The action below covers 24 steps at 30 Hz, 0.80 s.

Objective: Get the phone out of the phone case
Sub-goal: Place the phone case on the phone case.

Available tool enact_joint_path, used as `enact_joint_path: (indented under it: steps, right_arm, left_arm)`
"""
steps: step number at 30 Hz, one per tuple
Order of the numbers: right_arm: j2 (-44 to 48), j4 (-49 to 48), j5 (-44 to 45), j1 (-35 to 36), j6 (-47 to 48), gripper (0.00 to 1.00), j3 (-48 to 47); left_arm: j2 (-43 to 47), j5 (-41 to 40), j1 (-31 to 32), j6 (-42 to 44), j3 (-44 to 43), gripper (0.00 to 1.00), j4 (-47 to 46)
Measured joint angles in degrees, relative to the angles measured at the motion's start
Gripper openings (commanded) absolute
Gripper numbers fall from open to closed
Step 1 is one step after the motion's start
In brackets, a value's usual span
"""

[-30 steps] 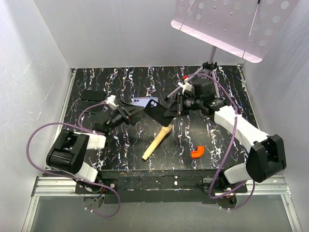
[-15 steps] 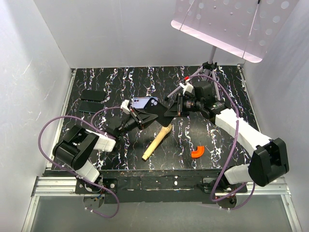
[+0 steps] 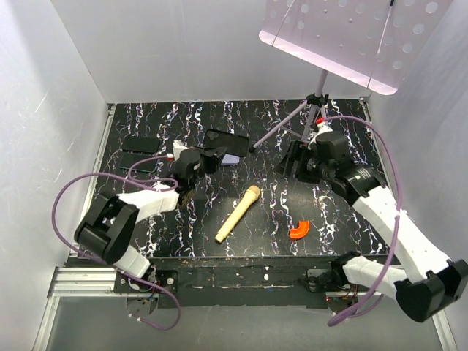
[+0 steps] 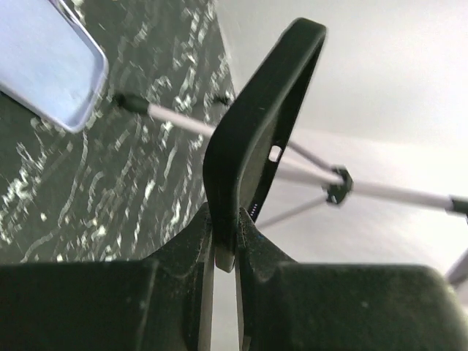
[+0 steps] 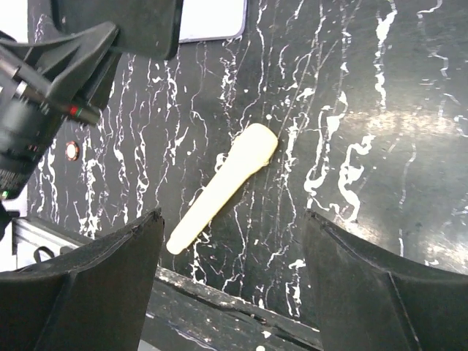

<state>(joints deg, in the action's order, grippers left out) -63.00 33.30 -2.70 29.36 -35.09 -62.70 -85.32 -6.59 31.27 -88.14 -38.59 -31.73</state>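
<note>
The left jaws pinch shut on one edge of what seems the phone (image 4: 256, 146): stiff, light, glossy, so slippery and fragile. It needs a deeper bite across its flat faces. The phone lies on the desk (image 4: 146, 190) beyond them, leftward. The right jaws gape wide, empty.

Right gripper (image 5: 232, 219) fingers (image 5: 95, 285) dark, spread wide at lower corners, nothing between them. Below, black white-veined bench (image 5: 365, 110). Cream tapered stick (image 5: 223, 186) lies diagonal on bench, thick end up-right, thin end near front edge. Top left: left gripper (image 5: 102, 40) clamped on phone (image 5: 124, 22) case, a black shell. Pale phone just beside it, flat on bench, partly hidden by case. Metal rail (image 5: 29, 234) at bottom left.
</note>
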Motion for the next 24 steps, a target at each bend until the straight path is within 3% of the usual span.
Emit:
enact_joint_path:
  steps: [10,21,24]
  right_arm:
    - [10.51,3.74,3.67,0.0,0.81,0.82,5.01]
    - [11.8,3.67,1.95,0.0,0.39,0.82,9.49]
    - [12.07,2.84,1.01,0.0,0.09,0.81,10.19]
  left_arm:
    - [-16.92,-12.57,-1.01,-6.19,-10.1,0.0,12.61]
    - [-23.06,-18.08,-1.01,-10.97,-15.5,0.0,17.53]
    - [-24.15,-18.1,-0.87,-11.89,-16.02,0.1,17.62]
